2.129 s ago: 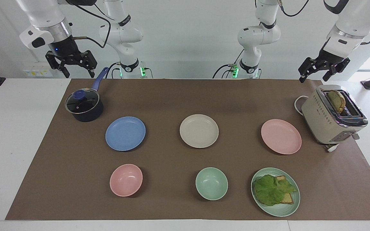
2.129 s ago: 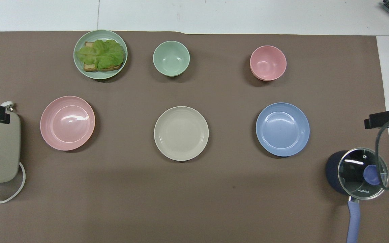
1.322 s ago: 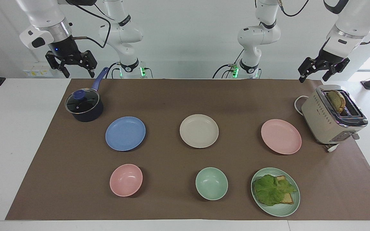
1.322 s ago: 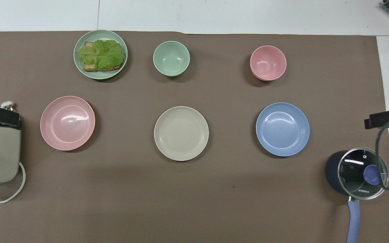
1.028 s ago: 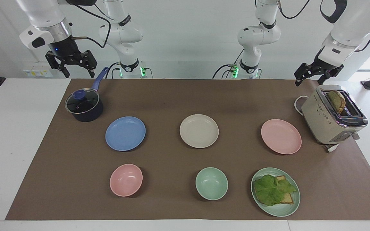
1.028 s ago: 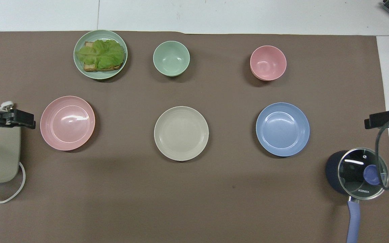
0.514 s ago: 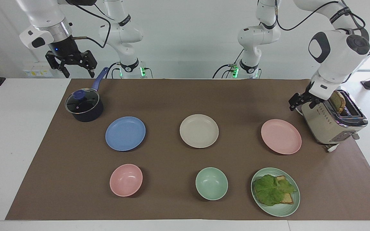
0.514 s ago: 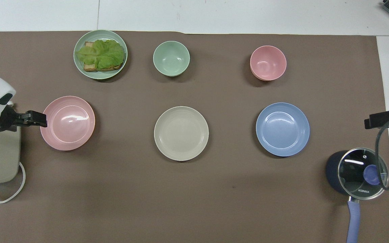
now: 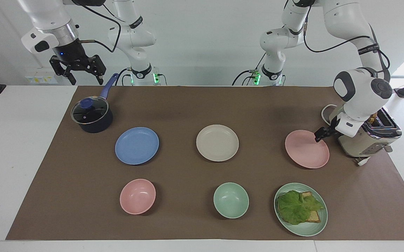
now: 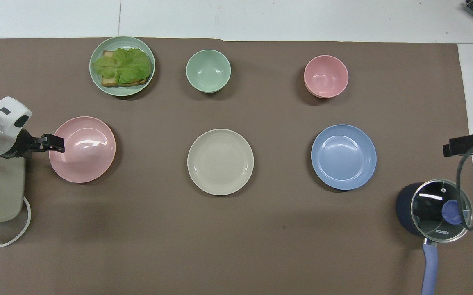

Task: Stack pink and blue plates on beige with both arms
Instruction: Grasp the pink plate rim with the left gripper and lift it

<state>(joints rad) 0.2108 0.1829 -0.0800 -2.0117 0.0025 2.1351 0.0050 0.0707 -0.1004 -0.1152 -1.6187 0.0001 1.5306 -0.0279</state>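
Facing view: the left claw (image 9: pixel 319 134) hangs low at the rim of the pink plate (image 9: pixel 305 149), on the edge toward the toaster (image 9: pixel 366 141); its fingers spread, gripping nothing. Whether a fingertip touches the rim I cannot tell. The pink plate lies flat on the table (image 9: pixel 188 105) at the left arm's end, the beige plate (image 9: pixel 217 142) mid-table, and the blue plate (image 9: pixel 137 145) toward the right arm's end, all three in one row, well apart. The right claw (image 9: pixel 77 70) waits high in the air by the pot (image 9: pixel 92 117), released and empty. Farther from the robots stand a pink bowl (image 9: pixel 137 196), a green bowl (image 9: pixel 231 200) and a green plate (image 9: pixel 301 224) with lettuce on bread. From overhead, the left claw (image 10: pixel 52 142) overlaps the pink plate's (image 10: pixel 85 151) edge.
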